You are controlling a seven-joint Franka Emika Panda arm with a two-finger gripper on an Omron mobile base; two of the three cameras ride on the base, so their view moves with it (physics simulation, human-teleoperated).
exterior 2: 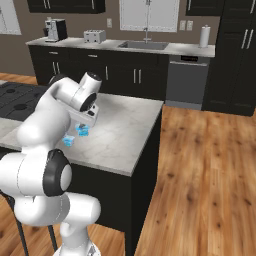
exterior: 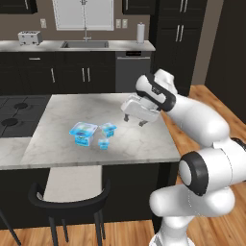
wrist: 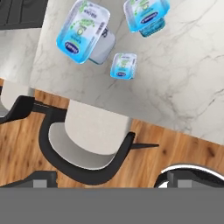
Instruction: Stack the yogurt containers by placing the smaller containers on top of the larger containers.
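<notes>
The gripper point(exterior: 139, 121) hangs above the marble island counter point(exterior: 139, 144) with its jaws spread wide and nothing between them; it sits off to the right of the three cups, well apart from them, so no grab is on yet.

The cups are clustered on the counter's left-middle: the large yogurt cup point(exterior: 82, 132) furthest left, the medium cup point(exterior: 108, 129) just right of it, and the tiny cup point(exterior: 103, 143) a bit nearer the front edge; all three sit separately, nothing stacked.

They look like thin translucent plastic, so probably light, a bit squashy and slick; the flat rim sticks out past the body, so pinching across the body just under the rim seems the safest hold, gently, since a hard squeeze could pop one out.

The hand view looks nearly straight down and shows the printed lids of the large yogurt cup point(wrist: 83, 30), medium cup point(wrist: 146, 15) and tiny cup point(wrist: 123, 65), plus the chair point(wrist: 87, 148) below the counter edge; in the right base view the arm covers most of the group, leaving two blue bits point(exterior 2: 82, 130) peeking out.
</notes>
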